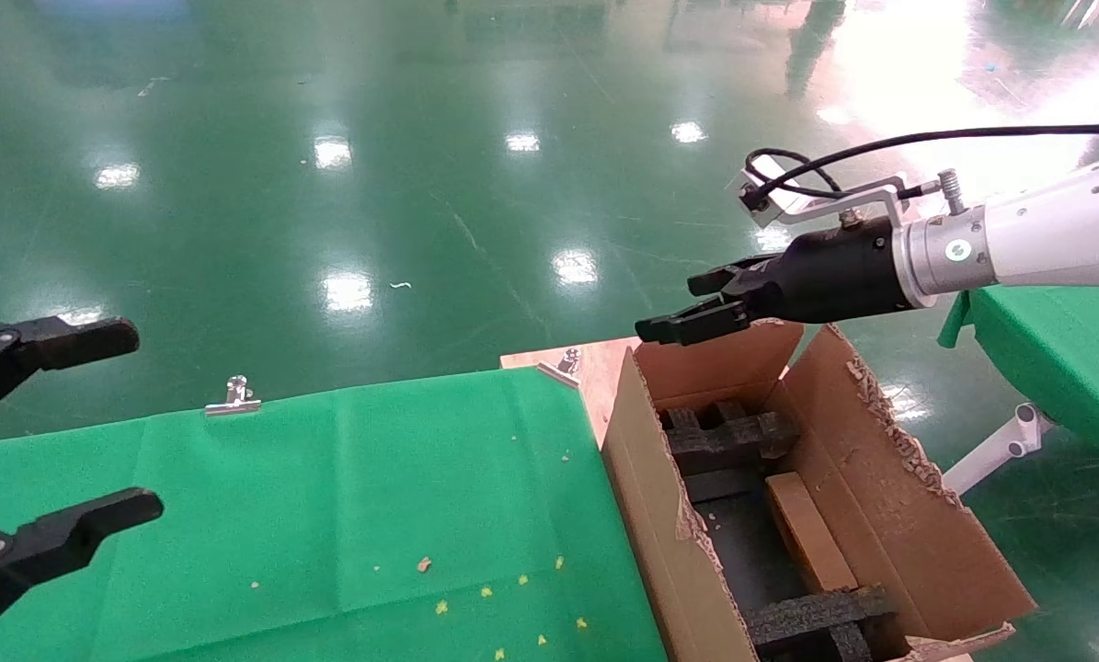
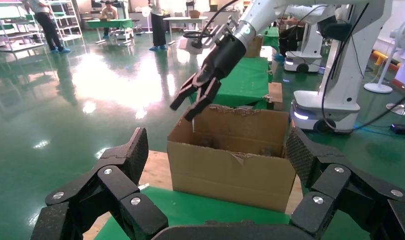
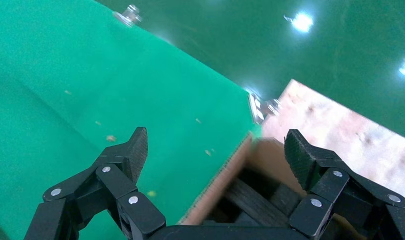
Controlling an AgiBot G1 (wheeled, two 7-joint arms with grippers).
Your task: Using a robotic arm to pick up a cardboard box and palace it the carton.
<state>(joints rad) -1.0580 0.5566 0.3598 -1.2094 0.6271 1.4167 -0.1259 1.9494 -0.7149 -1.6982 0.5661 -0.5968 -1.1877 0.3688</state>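
The small brown cardboard box (image 1: 807,533) lies inside the carton (image 1: 659,496), between two black foam inserts (image 1: 728,437). The robotic arm on the right reaches in from the right, and its gripper (image 1: 673,308) hovers open and empty over the carton's far left corner. In the right wrist view, that gripper (image 3: 216,147) looks down on the carton's wall (image 3: 225,175) and the foam (image 3: 255,200). My left gripper (image 1: 112,423) stands open and empty over the left of the green cloth. In the left wrist view it (image 2: 218,150) faces the carton (image 2: 230,170), with the right gripper (image 2: 190,102) above.
A green cloth (image 1: 328,515) covers the table, held by metal clips (image 1: 233,397) and dotted with crumbs. A bare wooden corner (image 1: 595,368) shows beside the carton. Another green table (image 1: 1064,359) stands at the right. A white robot base (image 2: 335,75) stands behind the carton.
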